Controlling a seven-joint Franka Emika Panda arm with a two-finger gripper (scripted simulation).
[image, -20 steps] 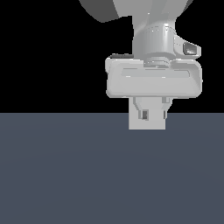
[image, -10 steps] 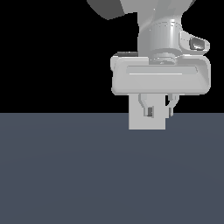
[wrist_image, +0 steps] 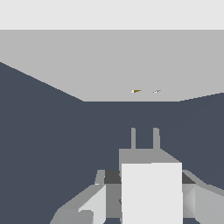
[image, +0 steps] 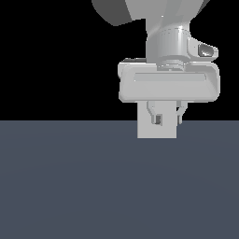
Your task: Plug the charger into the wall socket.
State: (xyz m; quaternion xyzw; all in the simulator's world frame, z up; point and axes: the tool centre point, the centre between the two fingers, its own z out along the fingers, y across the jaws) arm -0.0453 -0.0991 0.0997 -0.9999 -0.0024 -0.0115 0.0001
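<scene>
In the wrist view the charger [wrist_image: 151, 192], a small white cube, sits between my gripper [wrist_image: 146, 178] fingers, which are shut on it. Its two prongs [wrist_image: 144, 138] point toward the wall socket [wrist_image: 109, 65], a light-grey plate with two yellowish holes [wrist_image: 146, 91]. A strip of dark floor separates the prong tips from the plate. The prongs line up roughly with the holes. In the exterior view the gripper [image: 166, 116] hangs in front of the socket plate [image: 144, 131], and the charger is mostly hidden between the fingers.
The dark blue-grey floor [image: 93, 186] spreads across the lower half of the exterior view, with black background above it. The wide grey hand body [image: 168, 86] covers the upper part of the plate.
The hand shifted slightly toward the exterior view's right, then eased a little back. The socket plate has stayed put, and the gripper has stayed shut on the charger.
</scene>
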